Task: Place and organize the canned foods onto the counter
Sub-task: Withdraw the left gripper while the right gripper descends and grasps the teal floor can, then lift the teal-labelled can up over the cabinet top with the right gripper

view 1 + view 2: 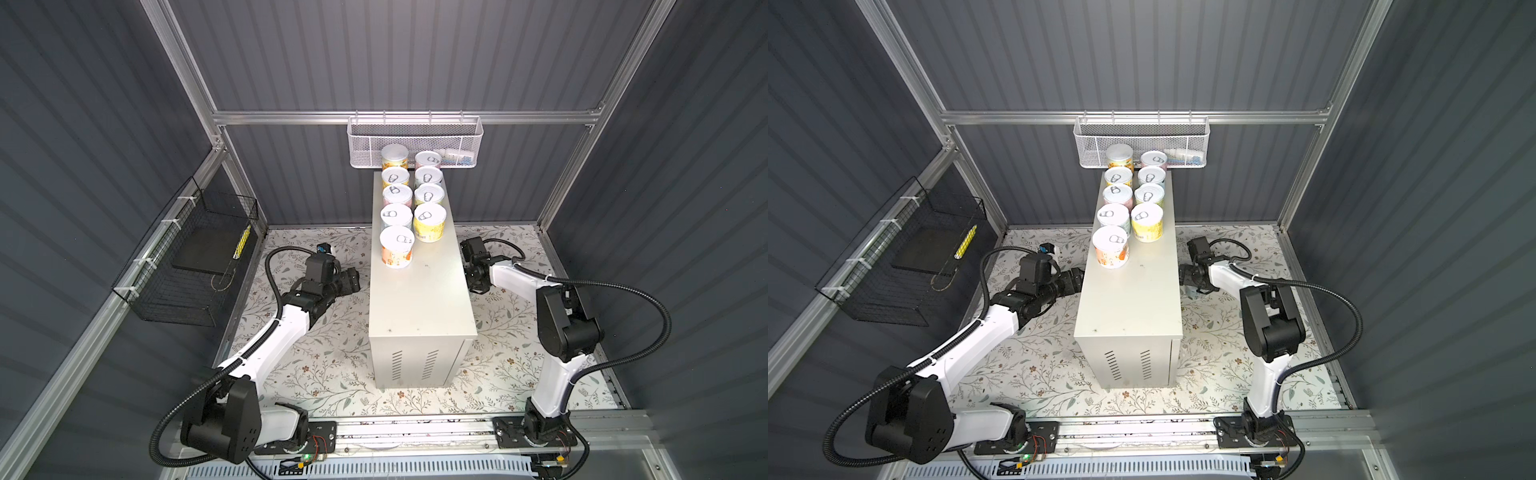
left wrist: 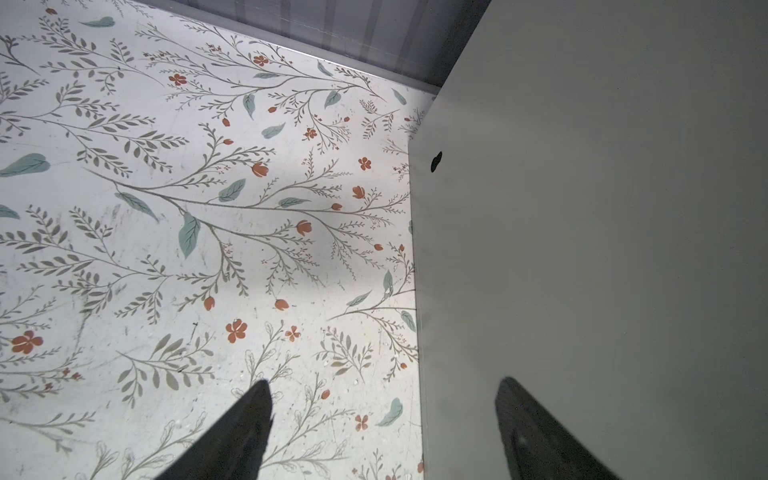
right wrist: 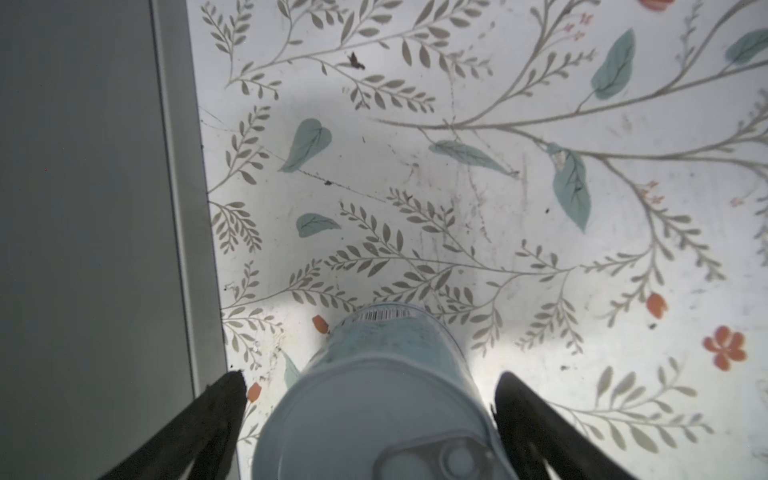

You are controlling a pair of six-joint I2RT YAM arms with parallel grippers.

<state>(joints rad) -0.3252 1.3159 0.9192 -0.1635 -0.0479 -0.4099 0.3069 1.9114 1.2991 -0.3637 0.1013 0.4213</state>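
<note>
Straddling a pale blue can (image 3: 390, 349) beside the counter (image 1: 419, 299)
Right gripper (image 3: 369, 379) is standing spread around that can, which is sitting on the floral table (image 3: 457, 187) just beside the counter's long side. One finger is almost touching the lid rim and the other is showing a gap, so nothing is being clamped. Left gripper (image 2: 384, 384) is hanging spread and empty by the opposite side. Nine cans (image 1: 397, 245) are standing in two rows, five and four, toward the counter's far end
</note>
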